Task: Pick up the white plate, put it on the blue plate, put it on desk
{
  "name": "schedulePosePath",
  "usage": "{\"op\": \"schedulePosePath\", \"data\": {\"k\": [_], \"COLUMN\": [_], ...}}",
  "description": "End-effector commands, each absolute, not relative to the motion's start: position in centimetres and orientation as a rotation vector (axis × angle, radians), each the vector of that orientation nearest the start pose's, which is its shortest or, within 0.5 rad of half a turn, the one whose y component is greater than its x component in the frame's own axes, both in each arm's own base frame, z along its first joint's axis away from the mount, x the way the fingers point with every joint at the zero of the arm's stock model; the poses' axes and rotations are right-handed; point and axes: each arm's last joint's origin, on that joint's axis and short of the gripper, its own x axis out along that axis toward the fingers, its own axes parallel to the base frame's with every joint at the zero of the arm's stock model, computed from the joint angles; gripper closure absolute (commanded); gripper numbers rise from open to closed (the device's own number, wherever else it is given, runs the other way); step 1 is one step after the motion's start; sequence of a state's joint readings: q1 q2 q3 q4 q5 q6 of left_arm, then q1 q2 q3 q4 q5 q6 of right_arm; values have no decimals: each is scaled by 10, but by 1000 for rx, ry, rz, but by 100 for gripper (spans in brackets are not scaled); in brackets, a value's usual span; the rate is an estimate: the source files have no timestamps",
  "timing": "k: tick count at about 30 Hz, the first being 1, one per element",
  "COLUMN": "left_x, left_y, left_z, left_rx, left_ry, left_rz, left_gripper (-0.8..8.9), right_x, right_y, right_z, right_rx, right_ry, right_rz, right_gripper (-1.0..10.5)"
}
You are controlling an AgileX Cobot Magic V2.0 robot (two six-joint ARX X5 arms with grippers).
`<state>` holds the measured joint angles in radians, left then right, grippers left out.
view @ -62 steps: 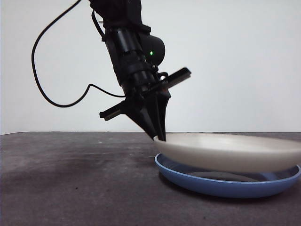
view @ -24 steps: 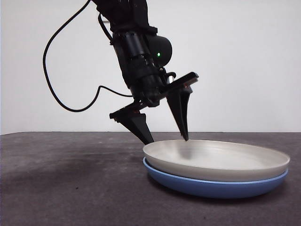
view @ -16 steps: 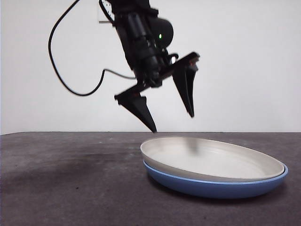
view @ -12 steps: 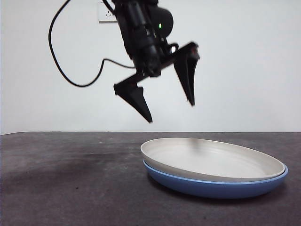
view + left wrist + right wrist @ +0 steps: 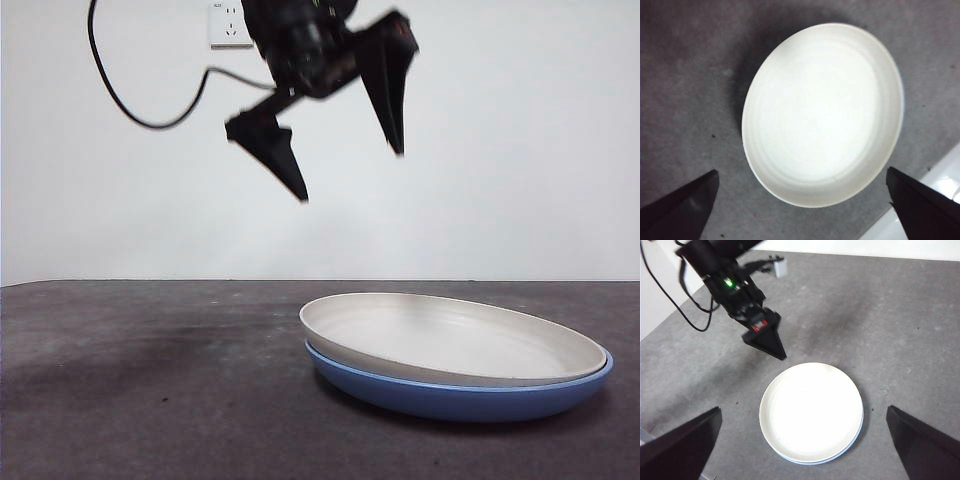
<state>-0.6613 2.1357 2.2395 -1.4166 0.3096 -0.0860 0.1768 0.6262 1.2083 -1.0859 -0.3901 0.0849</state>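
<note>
The white plate (image 5: pixel 450 340) sits nested in the blue plate (image 5: pixel 460 398), toward the right side of the desk (image 5: pixel 150 400). High above the plates' left edge hangs the left gripper (image 5: pixel 350 175), jaws spread wide and empty. A wall socket (image 5: pixel 231 24) shows behind it.

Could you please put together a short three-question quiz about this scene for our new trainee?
1. True or false: the round matte off-white plate rests nested in the round glossy sky-blue plate.
2. Multiple choice: the left pincer is
A. shut on the off-white plate's rim
B. open, above the plates, touching neither
C. resting on the dark grey mottled tabletop
3. Fill in: the right pincer, open, looks down on the stack from ___.

Key: 1 true; 2 B; 3 above
</note>
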Motion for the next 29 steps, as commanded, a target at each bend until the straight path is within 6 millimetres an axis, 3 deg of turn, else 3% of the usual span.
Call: {"op": "schedulePosePath", "data": {"k": [1, 9, 14, 20, 29], "left_x": [308, 237, 188, 132, 68], "left_y": [-253, -197, -156, -112, -61], "left_z": [363, 459, 492, 493, 453], "left_rx": [179, 166, 159, 175, 180], "left_ry": [1263, 963, 832, 771, 666], "left_rz": [-808, -831, -828, -819, -840], "left_gripper": [274, 273, 272, 217, 211], "right_x": [56, 57, 57, 57, 57], "right_y": [22, 22, 22, 22, 22], "right_z": [402, 402, 402, 402, 402], "right_rx": [125, 125, 126, 127, 139], "right_ry": [508, 509, 509, 510, 516], "right_rz": [543, 542, 542, 541, 534], "right_gripper": [389, 389, 389, 389, 389]}}
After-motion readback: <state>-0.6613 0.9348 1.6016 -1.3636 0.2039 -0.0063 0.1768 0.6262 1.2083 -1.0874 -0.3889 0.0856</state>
